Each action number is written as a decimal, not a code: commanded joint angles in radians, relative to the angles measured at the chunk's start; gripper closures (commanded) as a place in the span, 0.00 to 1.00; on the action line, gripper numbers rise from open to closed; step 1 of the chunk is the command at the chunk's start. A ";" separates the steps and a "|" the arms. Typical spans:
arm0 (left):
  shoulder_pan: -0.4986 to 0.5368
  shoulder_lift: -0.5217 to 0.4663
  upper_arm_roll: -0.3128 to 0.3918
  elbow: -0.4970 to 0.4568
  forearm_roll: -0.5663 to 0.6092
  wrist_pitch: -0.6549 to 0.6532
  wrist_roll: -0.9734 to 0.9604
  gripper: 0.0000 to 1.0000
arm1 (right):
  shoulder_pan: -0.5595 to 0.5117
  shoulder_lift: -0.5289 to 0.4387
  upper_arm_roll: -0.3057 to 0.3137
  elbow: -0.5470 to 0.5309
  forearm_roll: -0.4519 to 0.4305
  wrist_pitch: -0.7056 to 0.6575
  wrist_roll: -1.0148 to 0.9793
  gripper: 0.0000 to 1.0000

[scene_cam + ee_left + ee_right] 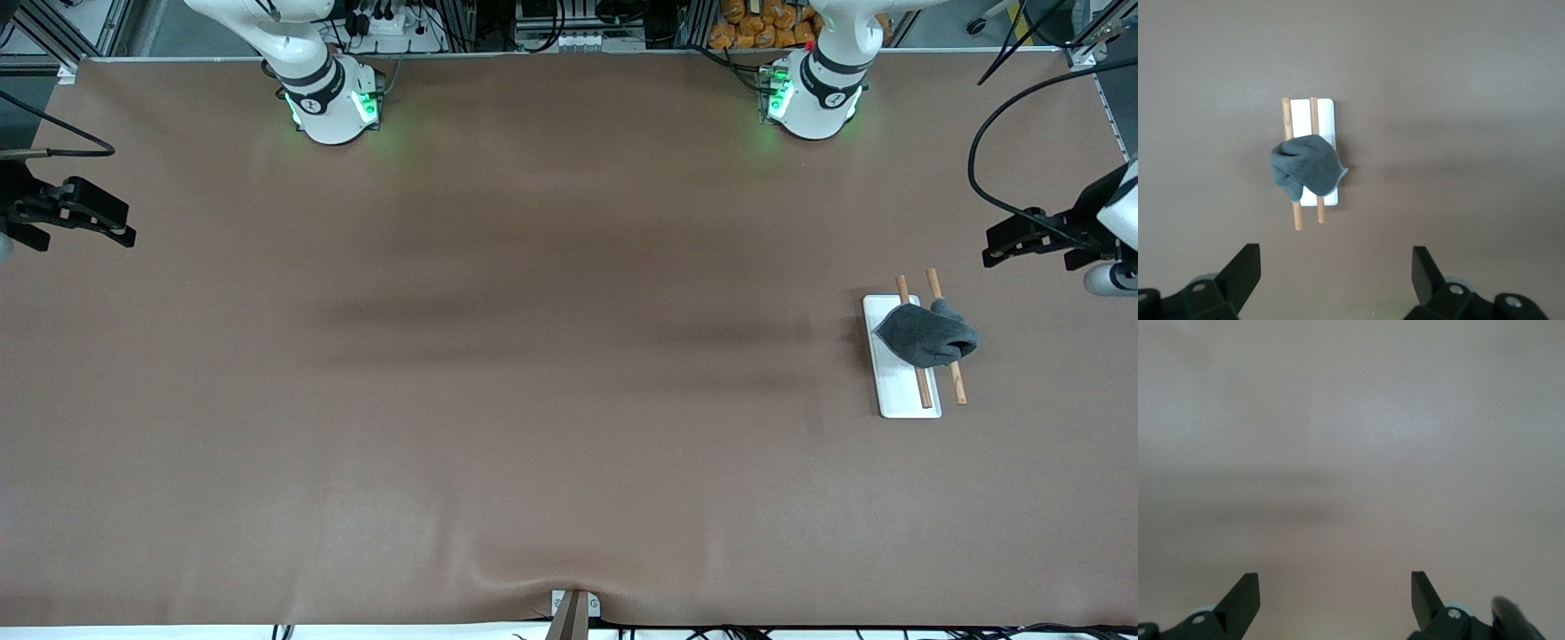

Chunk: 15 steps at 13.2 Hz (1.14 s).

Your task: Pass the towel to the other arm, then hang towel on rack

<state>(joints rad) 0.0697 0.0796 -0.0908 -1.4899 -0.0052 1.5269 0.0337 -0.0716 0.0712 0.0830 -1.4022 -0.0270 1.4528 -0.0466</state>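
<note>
The dark grey towel (pixel 925 333) (pixel 1305 167) hangs bunched over the two wooden rods of the rack (pixel 898 396) (pixel 1326 110), which stands on its white base near the left arm's end of the table. My left gripper (pixel 989 252) (pixel 1336 260) hovers open and empty at that end, apart from the rack. My right gripper (pixel 124 233) (pixel 1335 583) hovers open and empty over bare mat at the right arm's end, and its wrist view shows only the mat.
A brown mat (pixel 533 400) covers the whole table. A small clamp (pixel 573 612) sits at the table's front edge. Black cables (pixel 978 160) loop near the left arm's end. The two arm bases (pixel 333 107) (pixel 813 102) stand along the back edge.
</note>
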 commanded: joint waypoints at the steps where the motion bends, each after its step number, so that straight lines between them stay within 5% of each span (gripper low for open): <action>1: -0.011 -0.076 0.017 -0.065 -0.041 -0.007 -0.014 0.00 | -0.010 0.001 0.007 0.006 0.010 -0.006 0.010 0.00; 15: -0.048 -0.156 0.003 -0.105 -0.016 -0.060 -0.164 0.00 | -0.010 0.001 0.007 0.005 0.010 -0.006 0.011 0.00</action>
<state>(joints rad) 0.0256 -0.0487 -0.0881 -1.5824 -0.0286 1.4884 -0.0957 -0.0716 0.0713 0.0830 -1.4025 -0.0270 1.4528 -0.0465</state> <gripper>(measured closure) 0.000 0.000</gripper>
